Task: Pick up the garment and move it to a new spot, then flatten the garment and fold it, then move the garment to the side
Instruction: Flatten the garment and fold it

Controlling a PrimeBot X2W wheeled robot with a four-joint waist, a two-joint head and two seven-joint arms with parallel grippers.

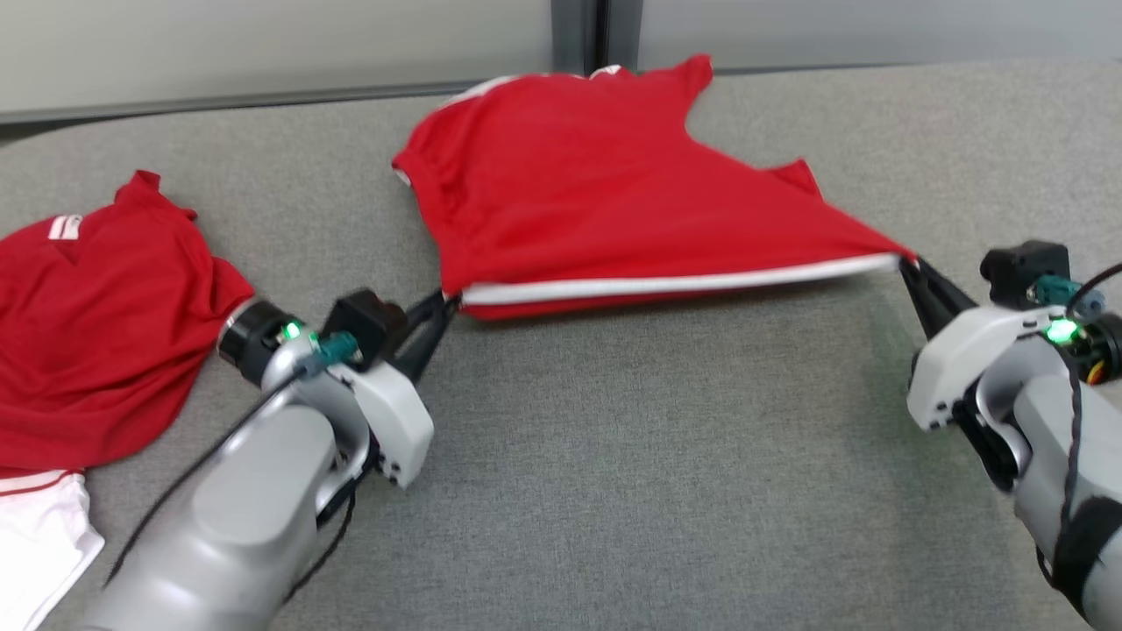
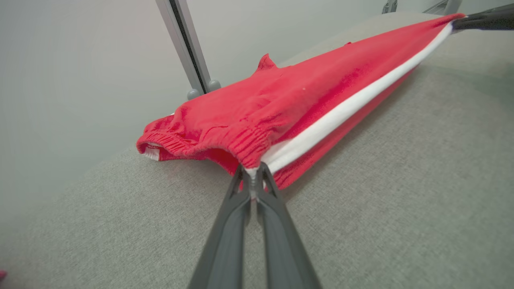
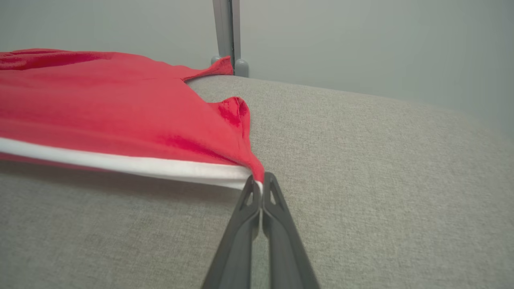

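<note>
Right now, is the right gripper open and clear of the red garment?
No, the right gripper is shut on a corner of the red garment, at its white-banded edge.

Grey fabric-covered surface (image 1: 614, 456): red garment (image 1: 570, 175) far-middle, back part resting on it, white-striped near hem raised off it; second red garment (image 1: 96, 350) crumpled at left, white cloth (image 1: 35, 543) touching its near edge.
</note>
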